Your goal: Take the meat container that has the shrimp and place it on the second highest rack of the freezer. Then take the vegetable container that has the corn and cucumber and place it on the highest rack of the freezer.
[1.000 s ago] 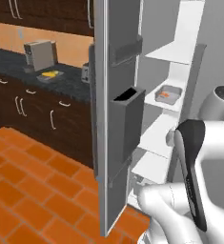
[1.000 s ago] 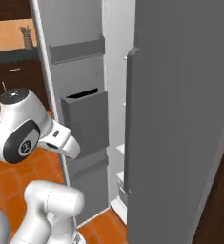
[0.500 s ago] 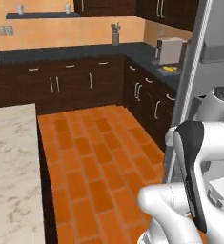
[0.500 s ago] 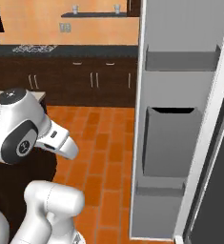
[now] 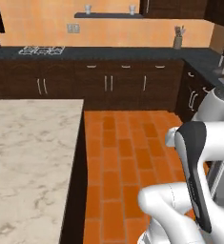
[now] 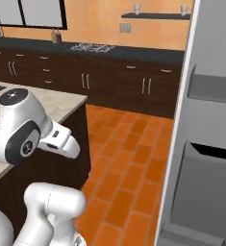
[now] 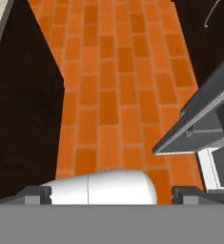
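My gripper (image 7: 111, 193) points down at the orange tile floor, its two dark fingertips (image 7: 37, 193) standing far apart at the bottom of the hand view, open with nothing between them. The freezer's open grey door (image 6: 208, 120) with its door bins fills the right side of the right base view. That door's dark lower edge (image 7: 199, 124) crosses the right of the hand view. The meat container and the racks are out of view.
A marble-topped island (image 5: 27, 157) stands to the left, its dark side (image 7: 23, 109) close beside the hand. Orange tile floor (image 5: 123, 152) runs between the island and the freezer door. Dark cabinets under a black counter (image 5: 108, 53) with a stovetop (image 5: 39, 49) line the back wall.
The base has turned left, so both base views swung from the freezer's open inside to the kitchen floor and island. The gripper has stayed open and empty.
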